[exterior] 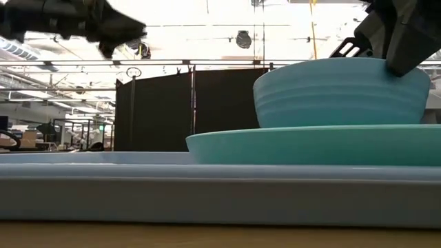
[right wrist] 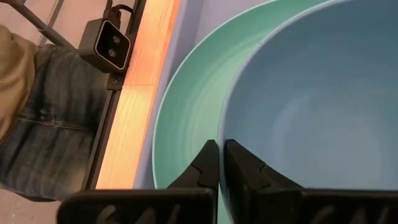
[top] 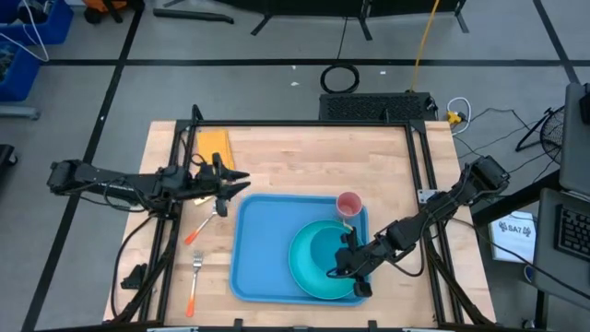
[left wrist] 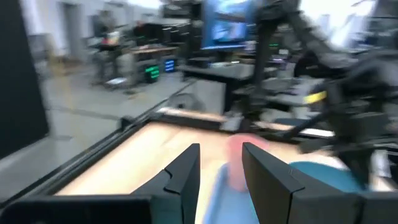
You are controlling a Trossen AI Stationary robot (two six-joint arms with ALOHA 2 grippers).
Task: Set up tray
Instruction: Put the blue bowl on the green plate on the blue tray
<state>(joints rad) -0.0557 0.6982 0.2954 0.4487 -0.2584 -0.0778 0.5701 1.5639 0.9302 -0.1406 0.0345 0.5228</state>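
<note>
The blue tray lies in the middle of the table. On it sits a round teal plate, and a blue bowl stands in the plate. A pink cup stands at the tray's far right corner. My right gripper is shut on the bowl's rim. My left gripper hangs open above the table by the tray's far left corner, level and pointing toward the cup, with nothing between its fingers. In the low view the bowl rises above the plate. My right gripper pinches the bowl's rim on its near right side, one finger outside over the plate and one inside the bowl. The fingers slant down from the table's right. The bowl stands upright in the plate; the plate's rim hides its foot.
A spoon and a fork, both orange-handled, lie on the wood left of the tray. A yellow-orange flat piece lies at the far left. A person in jeans stands by the table's near edge, beside a small camera.
</note>
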